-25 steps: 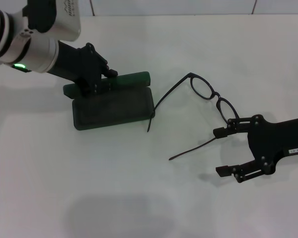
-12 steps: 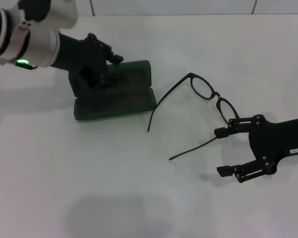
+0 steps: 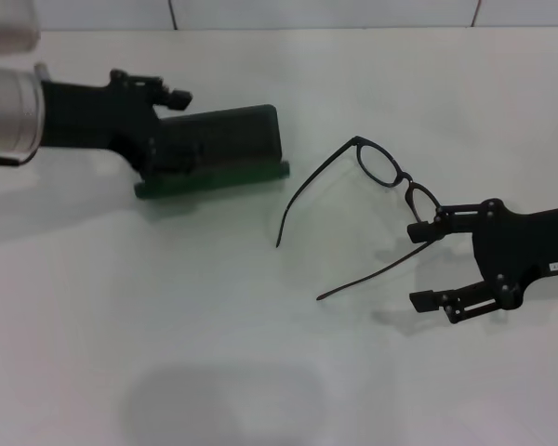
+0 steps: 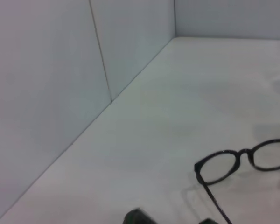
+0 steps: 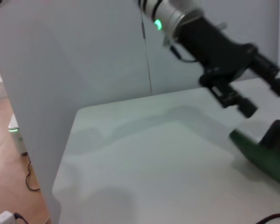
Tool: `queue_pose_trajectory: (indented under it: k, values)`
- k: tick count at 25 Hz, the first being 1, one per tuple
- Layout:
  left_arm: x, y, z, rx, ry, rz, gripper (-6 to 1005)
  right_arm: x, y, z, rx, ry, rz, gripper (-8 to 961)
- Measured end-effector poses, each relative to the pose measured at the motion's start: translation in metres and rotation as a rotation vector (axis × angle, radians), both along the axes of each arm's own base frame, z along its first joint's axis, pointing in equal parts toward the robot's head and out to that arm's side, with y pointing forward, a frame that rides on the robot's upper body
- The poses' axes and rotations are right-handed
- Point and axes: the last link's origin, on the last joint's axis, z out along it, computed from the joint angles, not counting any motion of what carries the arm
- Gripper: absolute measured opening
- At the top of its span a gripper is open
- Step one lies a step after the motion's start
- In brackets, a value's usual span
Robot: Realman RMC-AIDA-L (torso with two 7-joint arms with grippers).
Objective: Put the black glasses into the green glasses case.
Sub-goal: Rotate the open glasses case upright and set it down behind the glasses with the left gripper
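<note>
The green glasses case (image 3: pixel 214 182) sits at the far left with its dark-lined lid (image 3: pixel 225 137) raised upright. My left gripper (image 3: pixel 165 127) is at the lid's left end with fingers apart; I cannot tell if it touches the lid. The right wrist view shows the left gripper (image 5: pixel 263 98) just above the case (image 5: pixel 257 150). The black glasses (image 3: pixel 405 178) lie unfolded on the table at centre right, also seen in the left wrist view (image 4: pixel 242 154). My right gripper (image 3: pixel 418 266) is open by the glasses' right end, its upper fingertip at the temple hinge.
The white table (image 3: pixel 214 325) spreads bare in front of the case and the glasses. A tiled wall (image 3: pixel 325 11) runs along the back. The right wrist view shows the table's edge (image 5: pixel 65 154) with floor and cables beyond it.
The case's dark lid has swung from lying flat to upright as my left gripper turned and drew back left. My right gripper has shifted slightly away and right. The glasses have not moved.
</note>
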Motion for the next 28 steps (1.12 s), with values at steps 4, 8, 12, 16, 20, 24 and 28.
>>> queue_pose_trajectory:
  k: [4, 8, 12, 16, 20, 24, 28]
  values:
    - [-0.011, -0.008, -0.005, -0.008, 0.000, 0.013, 737, -0.003, 0.002, -0.001, -0.002, 0.000, 0.009, 855]
    - [-0.019, -0.012, -0.016, -0.046, -0.015, 0.046, 738, -0.005, 0.002, -0.002, -0.005, 0.003, 0.012, 855]
    - [-0.026, -0.014, -0.024, -0.066, -0.021, 0.060, 737, -0.004, 0.001, -0.004, -0.004, 0.001, 0.008, 854]
    - [-0.033, -0.012, -0.029, -0.051, -0.021, 0.085, 737, -0.003, 0.000, -0.004, -0.004, 0.000, 0.001, 854]
    - [-0.039, -0.012, -0.035, -0.053, -0.021, 0.100, 736, -0.001, -0.001, -0.005, -0.004, -0.001, -0.003, 854]
    - [-0.042, -0.013, -0.037, -0.048, -0.023, 0.101, 735, 0.000, -0.001, -0.005, -0.004, -0.003, -0.005, 854]
    - [-0.044, -0.014, -0.038, -0.048, -0.028, 0.109, 734, 0.000, -0.001, -0.005, -0.004, -0.004, -0.006, 854]
